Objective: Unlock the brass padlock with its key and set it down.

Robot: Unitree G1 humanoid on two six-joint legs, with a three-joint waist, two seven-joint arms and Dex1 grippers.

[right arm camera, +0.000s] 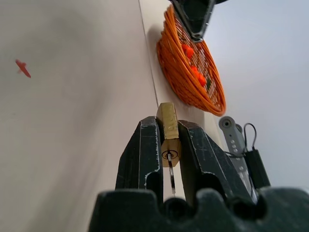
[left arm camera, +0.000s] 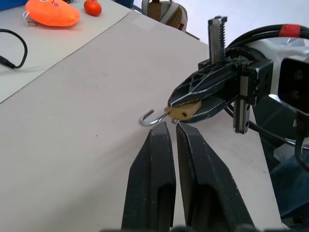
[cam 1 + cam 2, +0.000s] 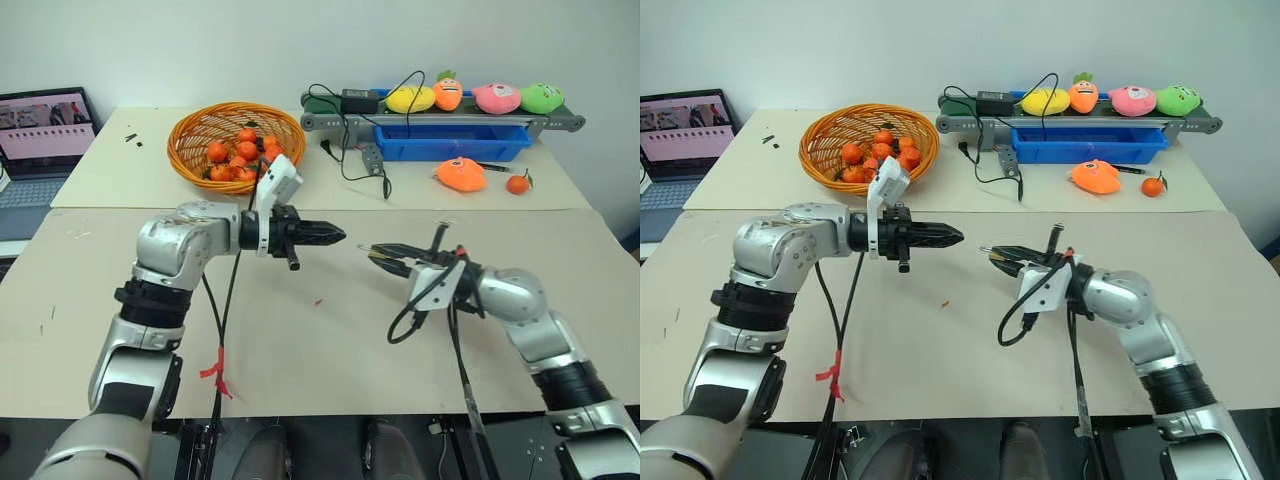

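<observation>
- Your right pincer (image 3: 378, 254) sits right of centre in the left eye view, above the beige tabletop (image 3: 300, 340), and points toward the frame's left.
- It is clamped on the small gold-coloured brass padlock (image 1: 168, 129), with one black finger (image 1: 143, 153) pressing each flat side.
- In the right wrist view, you see the thin silvery metal key (image 1: 171, 175) seated in the keyhole at the padlock's near end, its blade running back between the fingers.
- In the left wrist view, the padlock's thin silver U-shaped shackle (image 2: 150, 118) juts from the right pincer's tip, its hooked end free in the air.
- Your left pincer (image 3: 335, 236) is at mid-frame in the left eye view, closed and empty, pointing toward the right pincer.
- In the left wrist view, its two fingertips (image 2: 159, 134) lie just below the shackle; you cannot tell whether they touch it.
- In the head views, a clear gap separates the two pincers.
- A woven orange wicker basket (image 3: 190, 135) of small oranges stands in the upper left of the frame.
- A blue plastic tray (image 3: 450, 143) sits at upper right, beneath a row of plush fruit toys (image 3: 470, 96).
- An open laptop (image 3: 45, 130) is at the far left edge.
</observation>
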